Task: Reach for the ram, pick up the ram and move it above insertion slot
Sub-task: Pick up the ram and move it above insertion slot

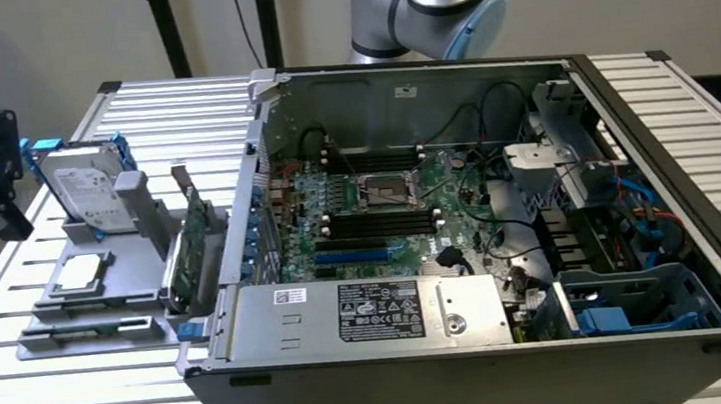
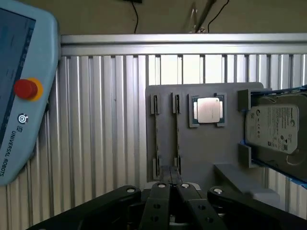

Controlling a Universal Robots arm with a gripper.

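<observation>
Hard drive (image 2: 273, 127) cropped at edge, teach pendant (image 2: 19, 110) likewise

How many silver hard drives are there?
1. The hard drive sits on the grey holder, at the exterior view's left of the computer case. Others may be hidden inside the case.

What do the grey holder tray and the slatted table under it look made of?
The grey holder tray looks like matte plastic: even grey with no shine. The slatted table is probably bare aluminium: silvery ribbed profiles that catch glare.
</observation>
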